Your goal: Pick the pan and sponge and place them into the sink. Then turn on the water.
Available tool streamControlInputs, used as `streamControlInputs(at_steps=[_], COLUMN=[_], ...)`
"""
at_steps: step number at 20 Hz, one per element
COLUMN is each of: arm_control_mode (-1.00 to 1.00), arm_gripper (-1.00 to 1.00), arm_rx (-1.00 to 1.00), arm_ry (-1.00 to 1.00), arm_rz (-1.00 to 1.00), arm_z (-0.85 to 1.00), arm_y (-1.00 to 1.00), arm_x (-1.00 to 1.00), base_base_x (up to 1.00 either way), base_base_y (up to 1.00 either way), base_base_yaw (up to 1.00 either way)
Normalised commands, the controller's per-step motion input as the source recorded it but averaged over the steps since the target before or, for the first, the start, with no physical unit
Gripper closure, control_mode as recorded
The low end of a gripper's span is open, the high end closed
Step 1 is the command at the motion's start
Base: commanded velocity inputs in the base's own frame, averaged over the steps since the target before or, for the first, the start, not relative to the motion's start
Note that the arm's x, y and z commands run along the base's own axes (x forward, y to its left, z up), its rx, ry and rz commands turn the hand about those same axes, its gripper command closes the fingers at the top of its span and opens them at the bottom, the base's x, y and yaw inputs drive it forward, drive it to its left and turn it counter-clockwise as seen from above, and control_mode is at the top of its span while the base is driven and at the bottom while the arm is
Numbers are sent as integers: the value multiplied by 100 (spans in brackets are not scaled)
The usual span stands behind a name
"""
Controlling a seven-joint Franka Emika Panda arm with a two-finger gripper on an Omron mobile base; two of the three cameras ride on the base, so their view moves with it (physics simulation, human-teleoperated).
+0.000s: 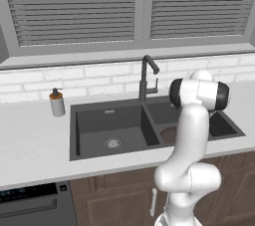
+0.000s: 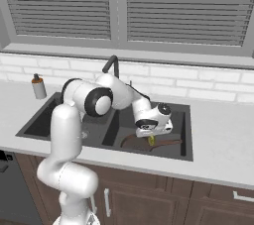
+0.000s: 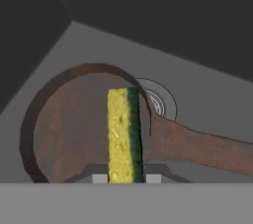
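Sink (image 2: 186, 155), frame centre: the double basin receives both items. Pan (image 3: 69, 129), already lying in the right basin beside its drain (image 3: 160, 100), awaits rinsing. Hand (image 2: 152, 139), closed on the sponge (image 3: 124, 134), holds it edge-up directly over the pan, apparently for release.

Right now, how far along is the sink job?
Done: the pan lies in the right basin of the sink, partly over its drain. In hand: the hand holds the sponge above the pan, not yet released. Left: let go of the sponge, then turn on the faucet; no water is visible.
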Motion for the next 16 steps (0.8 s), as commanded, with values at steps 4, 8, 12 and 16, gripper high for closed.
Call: streamControlInputs(at_steps=[4,8,12,16], arm_control_mode=[-100,-100,-100,-100], arm_gripper=[100,100,100,100], arm_rx=[0,0,0,0], arm_ry=[0,0,0,0], arm_rz=[0,0,0,0], arm_z=[-49,-41,-30,-31], arm_y=[0,0,0,0], arm_x=[25,20,17,19], base_base_x=[0,0,0,0], base_base_y=[0,0,0,0], base_base_yaw=[0,0,0,0])
